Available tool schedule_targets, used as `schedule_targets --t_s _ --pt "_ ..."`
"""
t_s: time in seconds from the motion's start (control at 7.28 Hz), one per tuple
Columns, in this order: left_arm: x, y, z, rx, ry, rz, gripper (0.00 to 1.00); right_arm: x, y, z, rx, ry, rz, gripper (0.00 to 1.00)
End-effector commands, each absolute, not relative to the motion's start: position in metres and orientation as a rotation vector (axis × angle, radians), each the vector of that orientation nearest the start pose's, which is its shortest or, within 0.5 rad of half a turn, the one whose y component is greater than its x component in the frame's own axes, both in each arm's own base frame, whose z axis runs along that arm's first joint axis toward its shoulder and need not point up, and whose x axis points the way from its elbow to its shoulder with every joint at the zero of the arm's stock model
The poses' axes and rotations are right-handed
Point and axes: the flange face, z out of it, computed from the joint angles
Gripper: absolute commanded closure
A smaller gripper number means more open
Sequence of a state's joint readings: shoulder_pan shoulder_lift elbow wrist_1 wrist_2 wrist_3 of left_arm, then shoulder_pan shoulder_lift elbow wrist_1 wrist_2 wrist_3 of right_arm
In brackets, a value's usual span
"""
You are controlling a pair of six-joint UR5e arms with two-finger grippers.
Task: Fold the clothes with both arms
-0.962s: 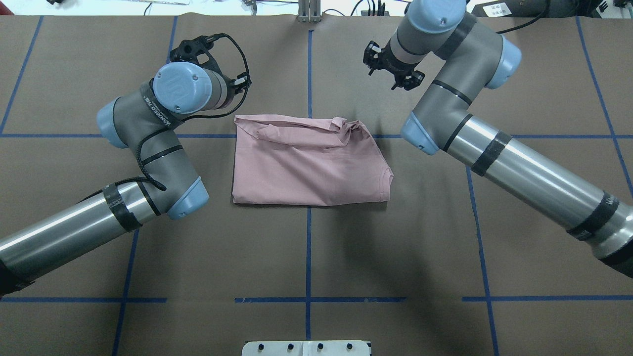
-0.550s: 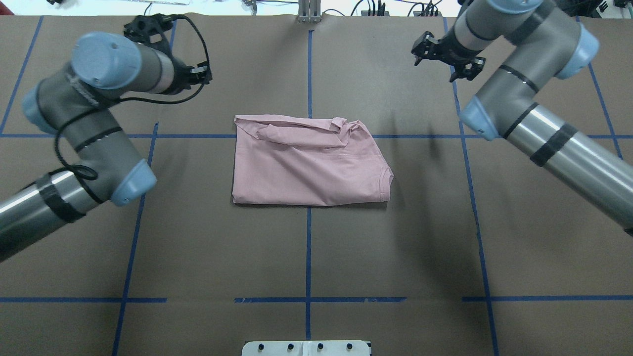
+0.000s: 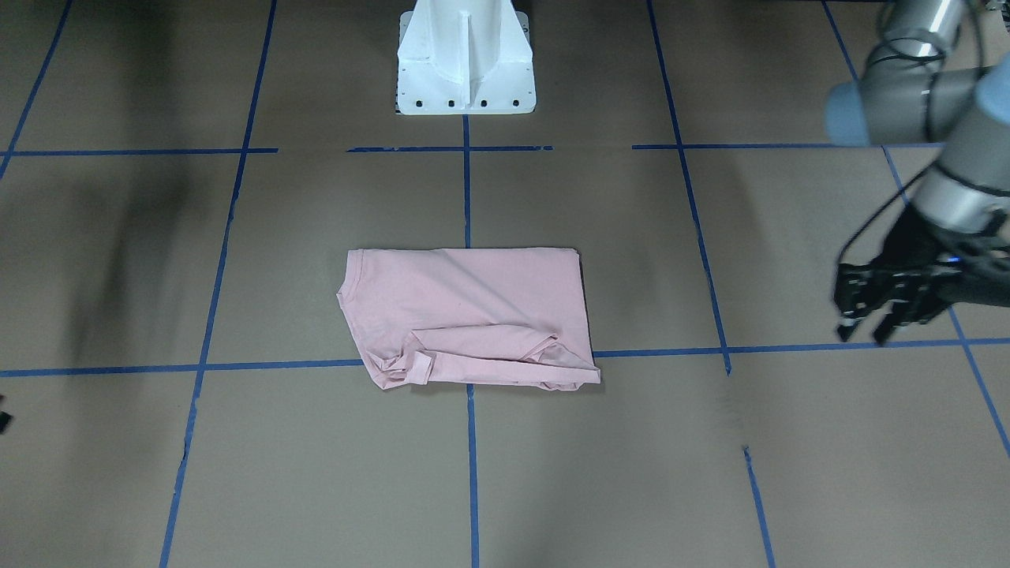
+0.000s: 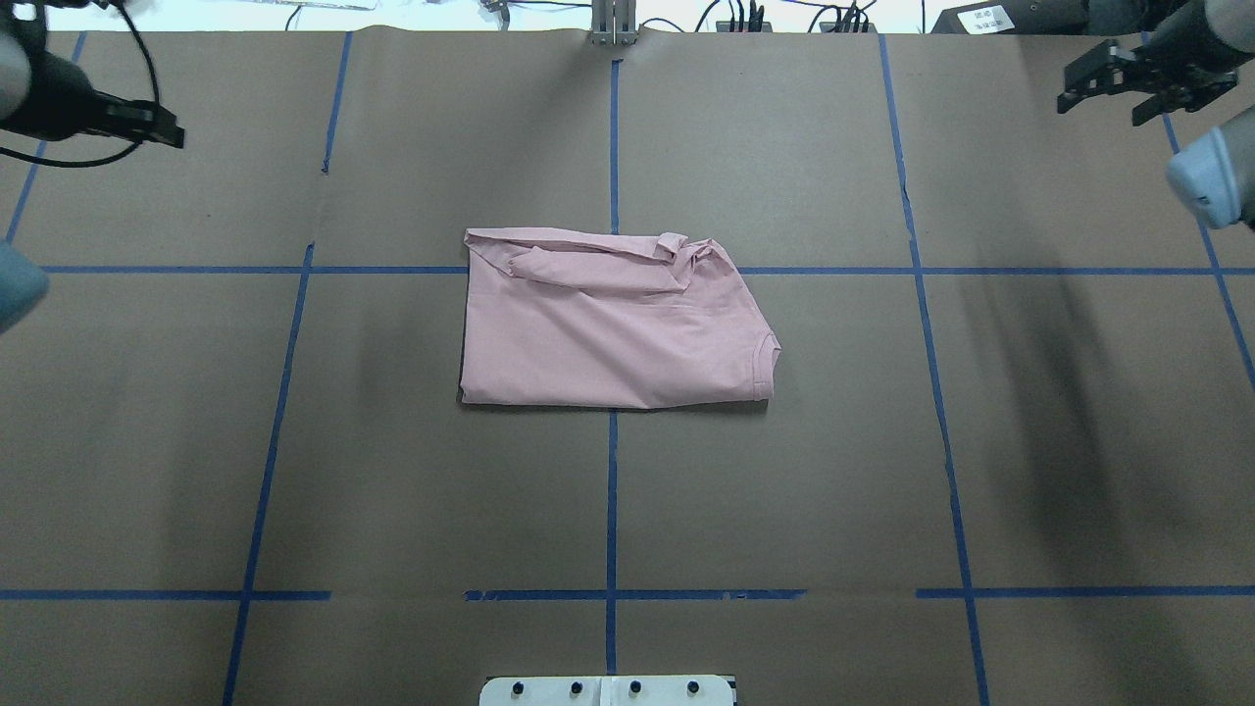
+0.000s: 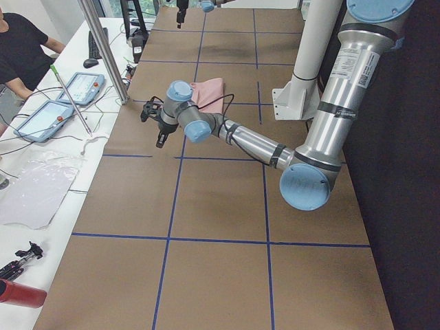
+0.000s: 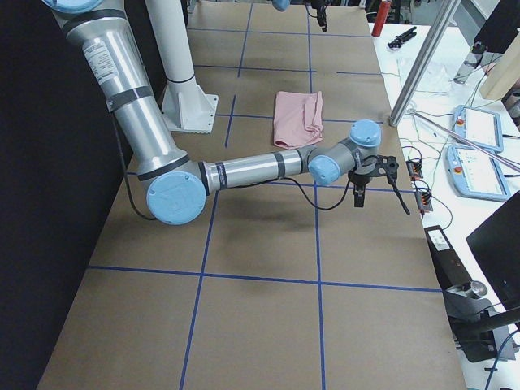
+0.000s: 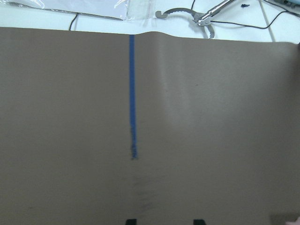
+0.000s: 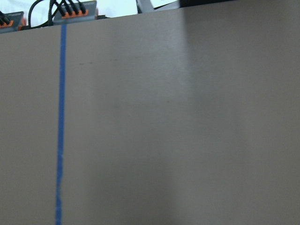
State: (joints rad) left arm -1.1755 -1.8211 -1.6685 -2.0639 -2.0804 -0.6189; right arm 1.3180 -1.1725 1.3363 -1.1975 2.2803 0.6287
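The pale pink T-shirt (image 4: 613, 328) lies folded in a rough rectangle at the table's middle, plain side up, collar at its right edge. A bunched fold runs along its far edge. It also shows in the front view (image 3: 465, 315). My left gripper (image 4: 162, 129) is far to the shirt's left, near the far table edge. It is open and empty in the front view (image 3: 864, 331), and its fingertips stand apart in the left wrist view (image 7: 165, 221). My right gripper (image 4: 1103, 106) is at the far right corner, open and empty. The Snoopy print is hidden.
The white pedestal base (image 3: 465, 71) stands at the robot's side of the table. Blue tape lines (image 4: 612, 490) grid the brown table cover. Past the far edge are a metal post (image 5: 103, 48), teach pendants (image 5: 82, 86) and a seated person (image 5: 20, 48).
Both arms have swung outward and away from the shirt, the left to the far left, the right to the far right. The shirt has not moved.
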Motion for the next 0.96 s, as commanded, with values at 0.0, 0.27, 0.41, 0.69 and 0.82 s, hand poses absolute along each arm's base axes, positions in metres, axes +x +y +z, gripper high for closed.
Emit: schedule_targets --t_s 0.0,0.27,0.41,0.69,0.82 --pt "0.041 -0.568 0.485 0.504 0.801 0.138 0.49 -0.005 -0.661 0.537 0.164 -0.796 0.029 0.0" --pt "-0.034 -0.543 0.506 0.498 0.829 0.161 0.46 0.027 -0.645 0.545 0.102 -0.765 -0.059 0.0" --pt "-0.065 -0.523 0.526 0.429 0.791 0.161 0.42 0.029 -0.635 0.552 0.096 -0.765 -0.057 0.0" --pt "-0.085 -0.5 0.561 0.262 0.781 0.094 0.0 0.04 -0.608 0.55 0.112 -0.764 -0.045 0.0" --pt "-0.082 -0.471 0.603 0.213 0.793 0.078 0.0 0.041 -0.603 0.54 0.094 -0.763 -0.037 0.0"
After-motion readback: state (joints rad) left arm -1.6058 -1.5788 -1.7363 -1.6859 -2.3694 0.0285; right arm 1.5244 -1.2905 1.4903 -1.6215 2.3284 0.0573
